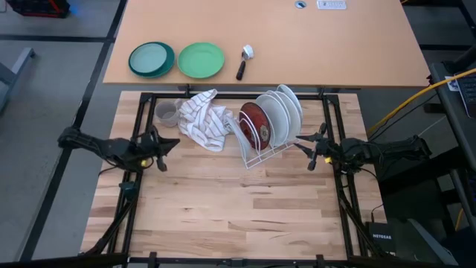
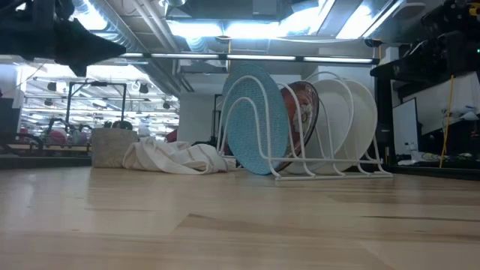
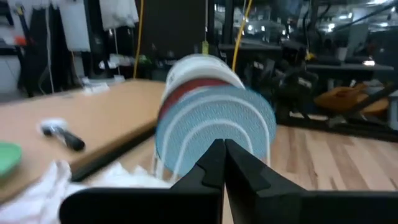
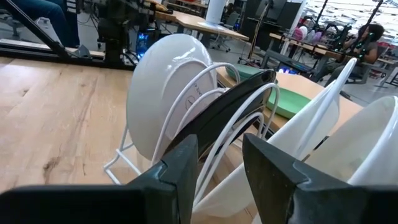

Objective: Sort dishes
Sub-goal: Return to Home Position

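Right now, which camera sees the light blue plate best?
The low view: the light blue plate stands at the front of the white rack, nearly its whole face showing. The left wrist view shows it too, but the left gripper covers its bottom. From above it is a thin edge; the right wrist view misses it.

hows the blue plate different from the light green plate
Colour: the blue plate is pale blue with a fine ribbed texture, while the light green plate is plain green.
Pose: the blue plate stands on edge in the white rack; the light green plate lies flat.
Place: the blue plate is on the wooden table; the light green plate is on the tan table, beside a darker green plate.
Both are round.
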`<action>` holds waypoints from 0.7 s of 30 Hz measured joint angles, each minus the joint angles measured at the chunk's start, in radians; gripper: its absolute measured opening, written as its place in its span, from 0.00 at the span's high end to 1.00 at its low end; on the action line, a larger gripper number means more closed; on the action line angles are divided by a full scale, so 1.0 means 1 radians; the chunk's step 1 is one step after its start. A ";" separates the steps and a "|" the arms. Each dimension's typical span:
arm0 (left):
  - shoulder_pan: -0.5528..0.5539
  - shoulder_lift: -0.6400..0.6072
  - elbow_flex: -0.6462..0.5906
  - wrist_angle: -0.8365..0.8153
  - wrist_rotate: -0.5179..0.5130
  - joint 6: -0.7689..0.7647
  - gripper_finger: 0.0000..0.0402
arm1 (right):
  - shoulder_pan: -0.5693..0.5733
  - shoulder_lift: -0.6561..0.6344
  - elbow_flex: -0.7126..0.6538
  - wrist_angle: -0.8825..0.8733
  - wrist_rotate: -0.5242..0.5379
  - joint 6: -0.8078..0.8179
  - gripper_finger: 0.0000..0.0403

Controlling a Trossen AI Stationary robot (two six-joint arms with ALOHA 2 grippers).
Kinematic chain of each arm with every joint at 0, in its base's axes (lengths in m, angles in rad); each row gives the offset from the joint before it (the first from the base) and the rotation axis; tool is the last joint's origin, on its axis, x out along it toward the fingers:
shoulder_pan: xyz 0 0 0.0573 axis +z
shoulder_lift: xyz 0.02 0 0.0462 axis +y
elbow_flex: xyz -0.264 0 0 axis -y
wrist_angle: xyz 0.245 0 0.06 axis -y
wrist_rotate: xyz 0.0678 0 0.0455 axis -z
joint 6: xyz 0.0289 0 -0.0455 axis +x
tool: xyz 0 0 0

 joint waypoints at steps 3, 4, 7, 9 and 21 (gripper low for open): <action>0.007 -0.062 0.000 0.000 0.000 0.056 1.00 | 0.000 0.000 0.000 -0.022 0.000 0.001 0.67; 0.009 -0.082 0.000 -0.002 0.000 0.076 1.00 | 0.000 0.000 0.000 -0.030 0.000 0.001 0.67; 0.009 -0.090 0.001 0.007 -0.001 0.116 1.00 | 0.000 0.000 0.000 -0.041 0.000 0.002 0.67; 0.009 -0.090 0.000 -0.019 0.000 0.117 1.00 | 0.000 0.000 0.000 -0.043 0.000 0.003 0.67; 0.009 -0.090 0.000 -0.222 -0.008 -0.117 1.00 | 0.000 0.001 0.001 -0.109 -0.001 0.011 0.67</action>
